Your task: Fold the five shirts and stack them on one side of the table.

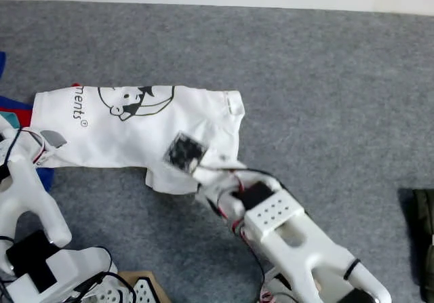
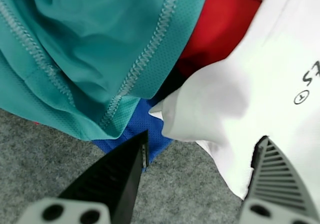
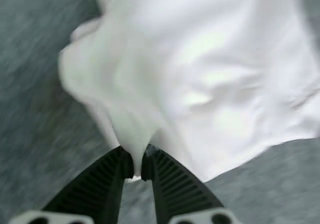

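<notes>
White shirt point(image 1: 135, 130) lies print side up across the left half of the grey table point(image 1: 325, 79), spread as a long band with one side wall-ward and its lower corner drawn into a bunched fold. The right gripper point(image 3: 137, 166) sits at that corner, its fingers point(image 3: 172, 184) pinched together on a narrow tuck of white cloth, which rises from them in a soft ridge. The left gripper point(image 2: 202, 151) hovers at the shirt's other end with its fingers spread apart, one on either side of a rounded white edge, holding nothing. Just beside that edge a teal shirt point(image 2: 100, 48), a red shirt point(image 2: 225, 18) and a blue shirt point(image 2: 132, 134) lie heaped and overlapping; the white cloth rests partly over them. A dark item point(image 1: 424, 235) lies at the far right edge of the table, well apart, and what it is cannot be told. The cloth looks light, limp and thin, so it will likely sag, crease and drag on the rough surface instead of holding a shape. A hem or seamed corner seems the best place to pinch, one layer only, with both ends lifted together so the fold lands flat.
</notes>
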